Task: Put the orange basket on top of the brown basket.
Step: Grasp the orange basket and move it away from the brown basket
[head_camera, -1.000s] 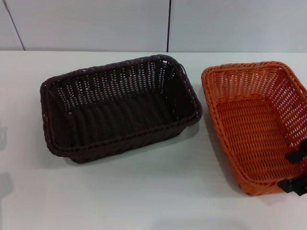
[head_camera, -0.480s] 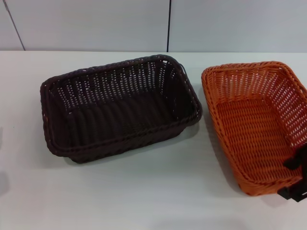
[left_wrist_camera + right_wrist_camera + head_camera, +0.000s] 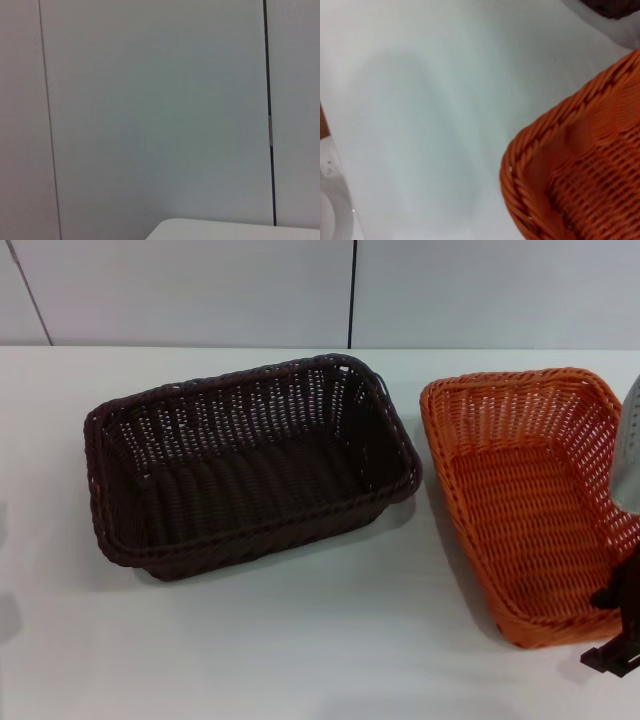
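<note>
The orange basket (image 3: pixel 530 510) stands on the white table at the right; its corner also shows in the right wrist view (image 3: pixel 580 175). The brown basket (image 3: pixel 250 530) stands on the table left of it, a small gap apart. My right gripper (image 3: pixel 612 628) is at the orange basket's near right corner. It is open, with one black finger (image 3: pixel 608 596) inside the basket and the other outside the rim. The basket rests flat on the table. My left gripper is out of view.
The white table (image 3: pixel 330 640) runs back to a pale panelled wall (image 3: pixel 200 290). A grey part of my right arm (image 3: pixel 630 450) hangs over the orange basket's right side. The left wrist view shows only the wall and a table corner (image 3: pixel 225 230).
My right gripper has come down at the orange basket's near right corner. Both baskets have stayed where they were.
</note>
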Robot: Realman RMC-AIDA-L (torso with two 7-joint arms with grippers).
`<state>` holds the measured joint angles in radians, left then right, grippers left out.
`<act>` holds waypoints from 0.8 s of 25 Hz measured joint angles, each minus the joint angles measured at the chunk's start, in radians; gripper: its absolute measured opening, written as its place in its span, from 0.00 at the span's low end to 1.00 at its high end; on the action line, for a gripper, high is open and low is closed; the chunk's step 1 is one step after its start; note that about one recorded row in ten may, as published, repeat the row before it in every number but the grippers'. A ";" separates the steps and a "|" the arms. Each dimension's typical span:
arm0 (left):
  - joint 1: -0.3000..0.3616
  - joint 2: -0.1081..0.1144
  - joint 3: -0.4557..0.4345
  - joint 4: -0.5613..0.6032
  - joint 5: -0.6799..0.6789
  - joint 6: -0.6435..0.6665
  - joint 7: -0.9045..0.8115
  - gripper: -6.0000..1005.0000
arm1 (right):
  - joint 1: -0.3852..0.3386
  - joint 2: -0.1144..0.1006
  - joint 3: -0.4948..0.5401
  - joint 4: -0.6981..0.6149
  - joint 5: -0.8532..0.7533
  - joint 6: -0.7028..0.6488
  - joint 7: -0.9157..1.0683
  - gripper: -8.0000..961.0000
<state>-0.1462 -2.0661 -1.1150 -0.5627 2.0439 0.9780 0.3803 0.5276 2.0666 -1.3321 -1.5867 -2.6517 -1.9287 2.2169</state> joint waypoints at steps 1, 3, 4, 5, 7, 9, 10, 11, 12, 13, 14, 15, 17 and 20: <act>-0.001 0.000 0.000 0.002 0.000 0.000 0.000 0.77 | 0.001 0.001 -0.004 0.010 -0.009 0.009 0.000 0.66; -0.001 0.000 0.000 0.005 -0.001 -0.001 0.000 0.77 | 0.007 0.004 -0.015 0.038 -0.024 0.026 0.000 0.66; -0.001 0.000 -0.001 0.005 -0.002 -0.001 0.000 0.77 | 0.009 0.004 -0.021 0.050 -0.028 0.034 0.000 0.66; -0.001 0.000 -0.001 0.005 -0.002 -0.001 0.000 0.77 | 0.012 0.005 -0.028 0.060 -0.031 0.040 0.001 0.66; 0.005 0.000 -0.002 0.007 -0.004 -0.001 0.000 0.77 | 0.013 0.006 -0.048 0.069 -0.040 0.056 0.005 0.66; 0.006 0.001 -0.003 0.011 -0.004 -0.001 0.000 0.77 | 0.014 0.007 -0.068 0.069 -0.058 0.067 0.017 0.66; 0.006 0.001 -0.003 0.011 -0.004 -0.001 0.000 0.77 | 0.016 0.007 -0.078 0.069 -0.071 0.071 0.027 0.66; 0.006 0.001 -0.006 0.015 -0.004 -0.001 0.000 0.77 | 0.019 0.008 -0.087 0.070 -0.080 0.077 0.039 0.66; 0.007 0.001 -0.008 0.017 -0.004 -0.001 0.000 0.77 | 0.023 0.008 -0.100 0.070 -0.089 0.088 0.055 0.65; 0.007 0.001 -0.009 0.018 -0.004 -0.001 0.000 0.77 | 0.023 0.008 -0.100 0.070 -0.089 0.088 0.055 0.65; 0.006 0.002 -0.009 0.021 -0.004 -0.001 0.000 0.77 | 0.021 0.009 -0.113 0.059 -0.089 0.094 0.059 0.65; 0.006 0.002 -0.009 0.021 -0.004 -0.001 0.000 0.77 | 0.021 0.009 -0.113 0.059 -0.089 0.094 0.059 0.61; 0.002 0.002 -0.009 0.029 -0.004 -0.001 0.000 0.77 | 0.015 0.009 -0.144 0.029 -0.090 0.098 0.089 0.51; 0.000 0.002 -0.009 0.033 -0.003 -0.001 0.000 0.77 | 0.017 0.009 -0.160 0.014 -0.090 0.100 0.120 0.40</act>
<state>-0.1462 -2.0637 -1.1244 -0.5297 2.0407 0.9771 0.3804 0.5441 2.0757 -1.4923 -1.5728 -2.7412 -1.8288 2.3365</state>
